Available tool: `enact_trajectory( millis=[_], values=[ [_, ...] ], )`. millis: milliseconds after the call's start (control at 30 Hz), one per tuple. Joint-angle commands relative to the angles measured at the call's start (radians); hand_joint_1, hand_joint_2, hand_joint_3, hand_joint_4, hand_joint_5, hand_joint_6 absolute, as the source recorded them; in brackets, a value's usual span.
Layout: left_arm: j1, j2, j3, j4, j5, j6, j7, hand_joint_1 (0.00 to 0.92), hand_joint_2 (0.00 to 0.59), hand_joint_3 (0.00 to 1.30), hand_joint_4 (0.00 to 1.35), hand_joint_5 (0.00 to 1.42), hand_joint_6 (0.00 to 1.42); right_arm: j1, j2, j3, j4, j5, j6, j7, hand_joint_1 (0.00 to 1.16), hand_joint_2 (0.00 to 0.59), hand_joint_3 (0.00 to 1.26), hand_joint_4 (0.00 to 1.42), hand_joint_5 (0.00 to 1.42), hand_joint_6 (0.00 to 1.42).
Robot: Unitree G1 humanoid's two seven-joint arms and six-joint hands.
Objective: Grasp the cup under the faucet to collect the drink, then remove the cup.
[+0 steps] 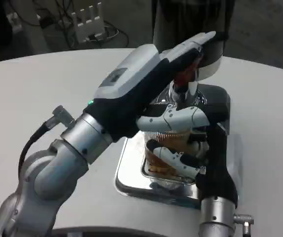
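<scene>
Cup [173, 148] upright on the shiny metal drip tray [131, 173], right of centre, directly under the faucet [181, 89], long axis vertical. Clear ribbed plastic by the look of it, amber drink showing through the wall; exact fill level hard to read behind the fingers. Right hand [191, 155] wrapped around the cup from the near-right side, white-and-black fingers [173, 157] curled across its front, gripping it. Forearm rising from the near edge, straight below the cup, so clearly the nearer arm for lifting away. Left hand [146, 84] reaching in from the near left, over the cup, fingers stretched flat toward the red-tipped tap lever [183, 79] on the far side; seemingly pressing or resting on it, holding nothing, though actual contact hard to confirm. Dispenser body [200, 44] dark, with a pale band, standing at the far edge of the tray. Tray polished and mirror-like, with a slotted grille under the cup; likely slippery when wet. Worktop [43, 89] matte white and rounded. Judged mid-fill: next move likely turns on drawing the cup toward the near side, out from beneath the spout, kept level to avoid a spill. Thin plastic wall probably soft under a hard squeeze.
</scene>
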Motion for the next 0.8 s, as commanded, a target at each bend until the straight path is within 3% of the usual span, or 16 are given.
enact_trajectory(
  millis=[33, 200, 433, 800],
  values=[
    [0.033, -0.018, 0.027, -0.046, -0.119, 0.086, -0.061, 0.000, 0.037, 0.00, 0.00, 0.00, 0.08, 0.065, 0.022, 0.026, -0.104, -0.026, -0.008, 0.000, 0.92, 0.144, 0.80, 0.92, 1.17, 1.38],
    [0.051, -0.017, 0.049, -0.100, -0.186, 0.147, -0.087, 0.000, 0.028, 0.00, 0.00, 0.00, 0.04, 0.135, 0.004, 0.050, -0.199, -0.052, 0.002, 0.030, 0.91, 0.121, 0.82, 0.95, 1.20, 1.41],
    [0.085, -0.035, 0.071, -0.167, -0.215, 0.198, -0.071, 0.000, 0.022, 0.00, 0.00, 0.00, 0.00, 0.187, 0.000, 0.060, -0.260, -0.051, 0.013, 0.045, 0.92, 0.116, 0.83, 0.95, 1.20, 1.40],
    [0.177, -0.033, 0.120, -0.295, -0.204, 0.233, -0.035, 0.000, 0.014, 0.00, 0.00, 0.00, 0.00, 0.266, 0.017, 0.093, -0.360, -0.052, 0.014, 0.044, 0.92, 0.114, 0.83, 0.95, 1.20, 1.40]
  ],
)
